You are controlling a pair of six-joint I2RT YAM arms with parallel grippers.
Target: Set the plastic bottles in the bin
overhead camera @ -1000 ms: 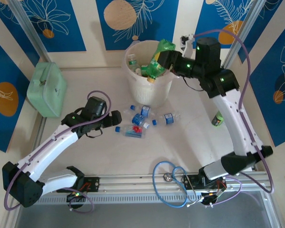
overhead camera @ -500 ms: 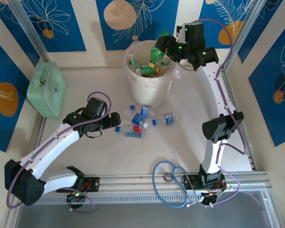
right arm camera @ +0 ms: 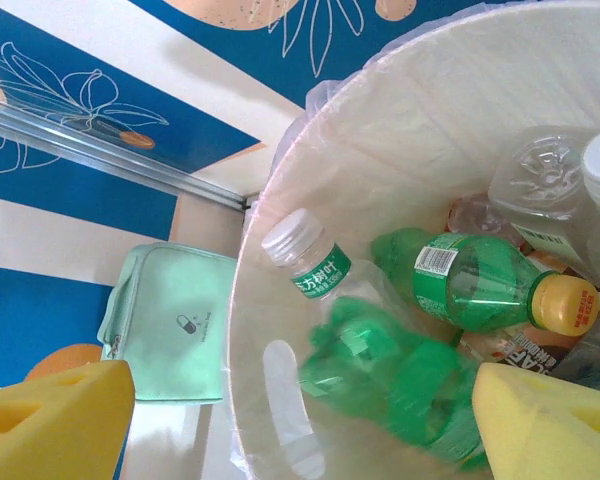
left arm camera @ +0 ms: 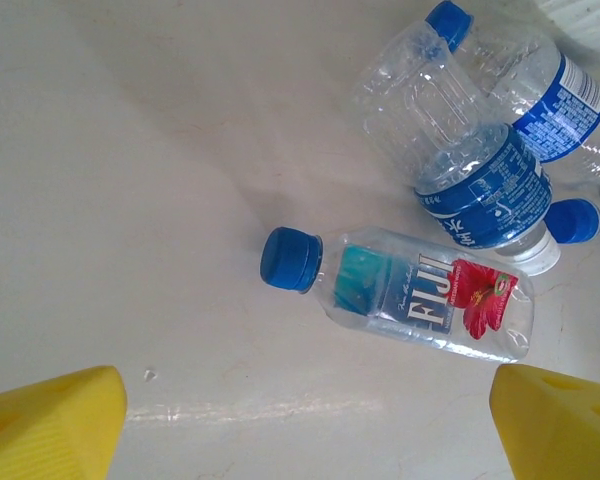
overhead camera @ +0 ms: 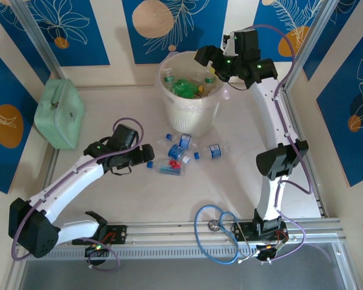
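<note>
Bottles [overhead camera: 183, 142] left to move lie in a small cluster on the table [overhead camera: 230, 187], at three o'clock from your left hand [overhead camera: 148, 156], which is spread wide and grips nothing. Through the left wrist camera, the Fiji bottle [left arm camera: 425, 298] lies on its side nearest you, at about one o'clock from the gap between the yellow fingers [left arm camera: 50, 425]. Its blue cap points toward nine o'clock, and two blue-labelled bottles [left arm camera: 470, 165] crowd close beyond it. At twelve o'clock from the cluster stands the bin [overhead camera: 187, 118], which already holds green and clear bottles [right arm camera: 460, 285]. Your right hand [overhead camera: 207, 57] hangs over the bin's rim at about two o'clock, fingers spread, with nothing between them. I judge the job well over half done, with roughly five bottles to go.
</note>
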